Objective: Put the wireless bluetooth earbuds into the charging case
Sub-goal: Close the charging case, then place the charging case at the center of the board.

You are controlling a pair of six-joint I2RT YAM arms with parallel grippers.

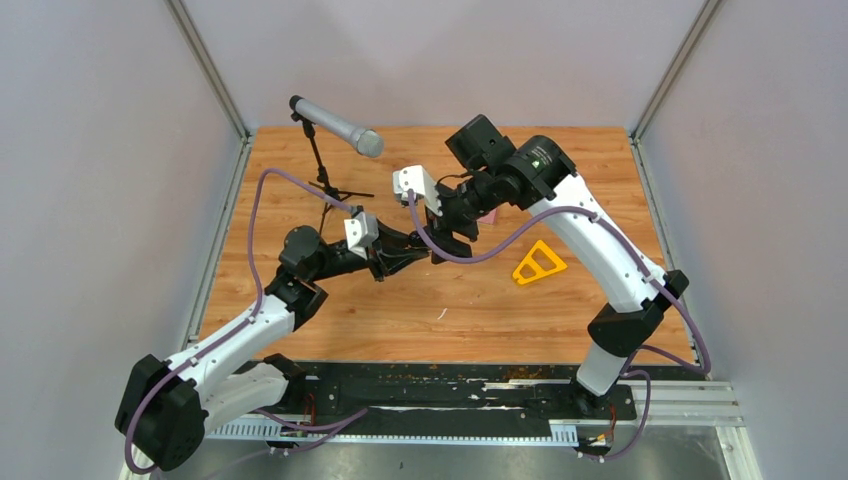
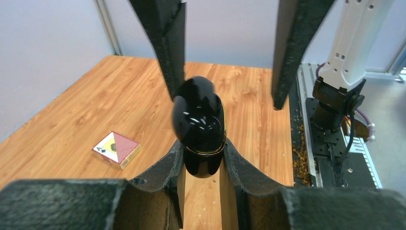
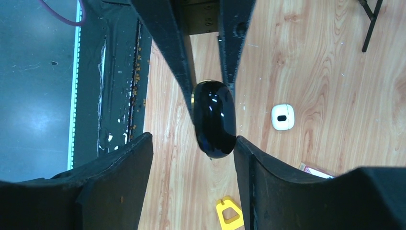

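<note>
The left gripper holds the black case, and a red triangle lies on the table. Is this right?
Not quite. The triangle is yellow, not red; the top view shows it. The rest holds: the left gripper has its jaws shut on the black case.

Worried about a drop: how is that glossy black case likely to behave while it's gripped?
The black case shows bright reflections, so it is probably slippery. Its rounded, egg-like shape could let it twist or squirt out of the left gripper, and it would likely roll if dropped. It looks like a hard shell, so it is unlikely to flex.
</note>
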